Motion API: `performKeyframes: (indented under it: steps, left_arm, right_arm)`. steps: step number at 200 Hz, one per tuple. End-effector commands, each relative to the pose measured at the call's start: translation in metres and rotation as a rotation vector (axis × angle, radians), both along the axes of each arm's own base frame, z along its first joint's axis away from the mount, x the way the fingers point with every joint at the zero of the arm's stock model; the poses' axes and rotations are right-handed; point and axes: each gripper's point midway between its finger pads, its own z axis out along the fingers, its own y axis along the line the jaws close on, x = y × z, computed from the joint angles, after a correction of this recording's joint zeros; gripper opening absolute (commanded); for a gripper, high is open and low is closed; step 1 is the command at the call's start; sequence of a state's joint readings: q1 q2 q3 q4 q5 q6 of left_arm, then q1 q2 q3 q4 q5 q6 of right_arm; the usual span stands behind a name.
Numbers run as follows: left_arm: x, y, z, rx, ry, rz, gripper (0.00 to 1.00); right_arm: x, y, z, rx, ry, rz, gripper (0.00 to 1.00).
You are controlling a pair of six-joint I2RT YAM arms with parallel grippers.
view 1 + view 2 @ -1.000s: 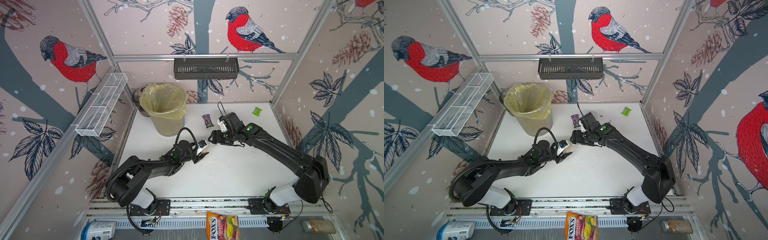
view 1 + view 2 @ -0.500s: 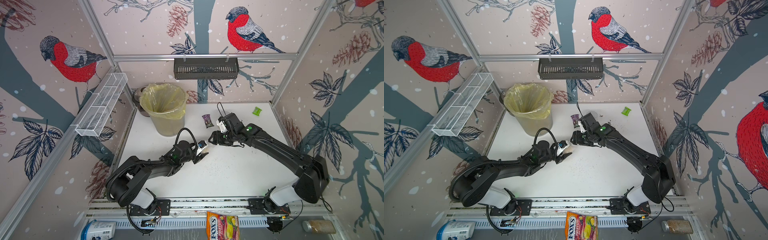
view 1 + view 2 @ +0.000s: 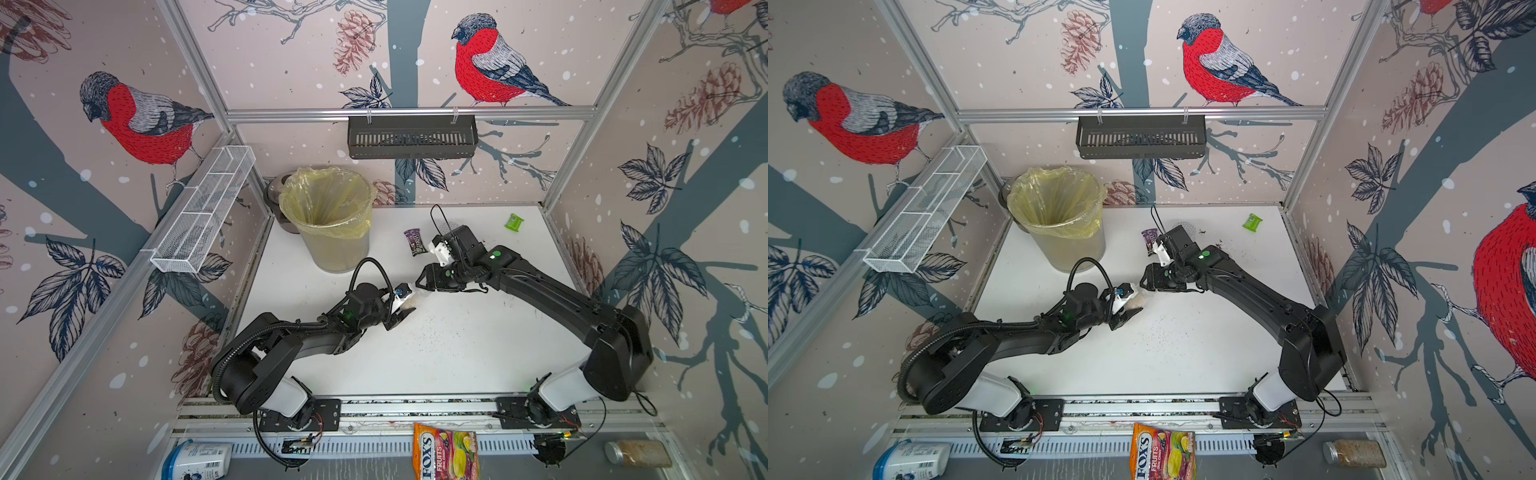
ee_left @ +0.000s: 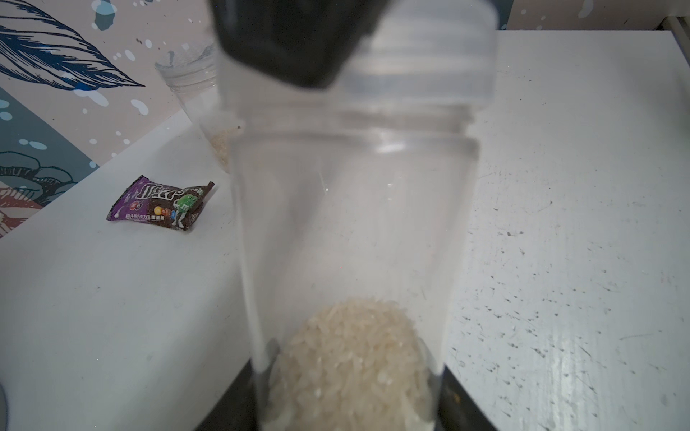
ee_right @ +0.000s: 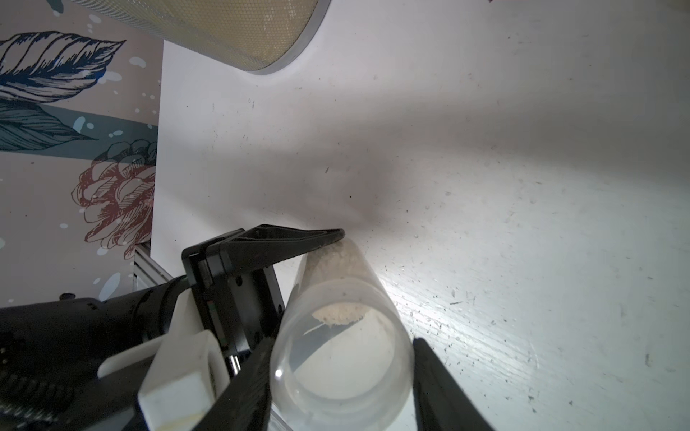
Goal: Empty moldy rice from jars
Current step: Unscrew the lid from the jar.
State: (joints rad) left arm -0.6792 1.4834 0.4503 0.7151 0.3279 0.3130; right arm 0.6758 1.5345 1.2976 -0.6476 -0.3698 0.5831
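Observation:
A slim clear jar (image 3: 409, 300) (image 3: 1136, 300) is held tilted, lid end up, above the table's middle, and my left gripper (image 3: 404, 308) (image 4: 345, 410) is shut on its bottom end. Moldy rice (image 4: 351, 358) (image 5: 338, 257) is heaped at that end. My right gripper (image 3: 419, 286) (image 5: 339, 373) comes from the opposite side, its jaws shut on the jar's clear round lid (image 4: 418, 67) (image 5: 341, 358), one finger on each side. A wider clear jar (image 4: 194, 93) with a little rice stands behind, its dotted lid (image 3: 446, 227) partly hidden by the right arm.
A bin lined with a yellow bag (image 3: 328, 208) stands at the back left. A purple candy wrapper (image 3: 415, 243) lies next to the right wrist, and a green packet (image 3: 514, 222) at the back right. Dark specks litter the white table (image 3: 457, 345).
The right gripper's jaws have narrowed onto the jar's lid. Neither arm has shifted visibly, and the left gripper keeps its hold on the jar.

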Motion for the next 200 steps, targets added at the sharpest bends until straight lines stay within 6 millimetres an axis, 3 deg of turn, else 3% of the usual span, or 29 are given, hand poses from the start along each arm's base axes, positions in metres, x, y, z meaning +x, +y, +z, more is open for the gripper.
performKeyframes:
  steps: [1, 33, 92, 144, 200]
  left_arm:
    - [0.0, -0.001, 0.018, -0.094, -0.034, -0.031, 0.0]
    - [-0.001, 0.002, 0.018, -0.111, -0.02, -0.041, 0.0]
    - [-0.003, -0.006, 0.019, -0.111, -0.003, -0.093, 0.0]
    - [-0.006, -0.007, 0.018, -0.098, 0.01, -0.112, 0.0]
    - [-0.012, -0.007, 0.013, -0.086, 0.034, -0.131, 0.0]
  right_arm:
    - [-0.009, 0.005, 0.01, 0.013, -0.036, 0.144, 0.38]
    - [-0.004, -0.003, 0.018, -0.04, -0.107, 0.231, 0.38]
    - [-0.006, -0.013, 0.007, -0.099, -0.152, 0.379, 0.32]
    - [0.004, -0.01, 0.017, -0.129, -0.278, 0.516, 0.32]
    - [-0.006, 0.002, 0.027, -0.043, -0.351, 0.669, 0.32]
